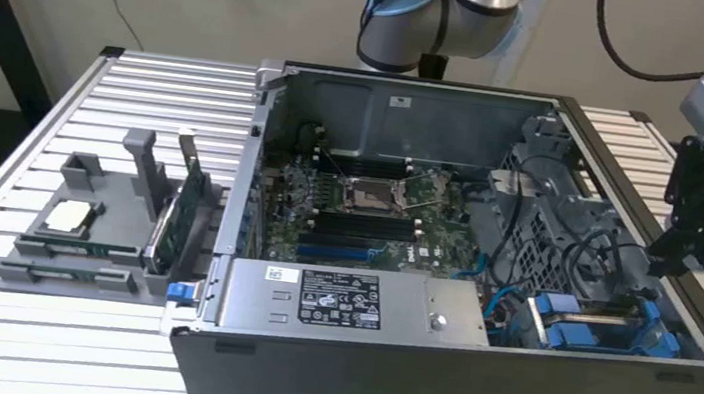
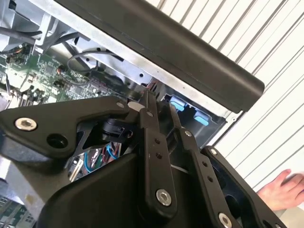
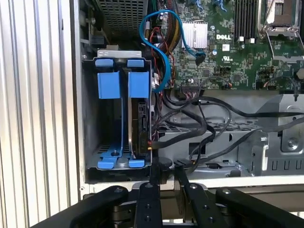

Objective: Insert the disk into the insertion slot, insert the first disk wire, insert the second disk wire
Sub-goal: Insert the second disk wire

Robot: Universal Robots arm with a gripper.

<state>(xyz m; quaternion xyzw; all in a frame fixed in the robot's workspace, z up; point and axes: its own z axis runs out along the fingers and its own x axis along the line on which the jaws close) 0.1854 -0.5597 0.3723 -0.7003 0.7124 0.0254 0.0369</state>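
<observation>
First wrist view: disk (image 3: pixel 141 124) inside insertion slot (image 3: pixel 109 85).

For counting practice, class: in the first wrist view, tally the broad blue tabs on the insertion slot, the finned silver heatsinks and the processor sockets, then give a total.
Broad blue tabs on the insertion slot: 2
Finned silver heatsinks: 1
Processor sockets: 1
Total: 4
</observation>
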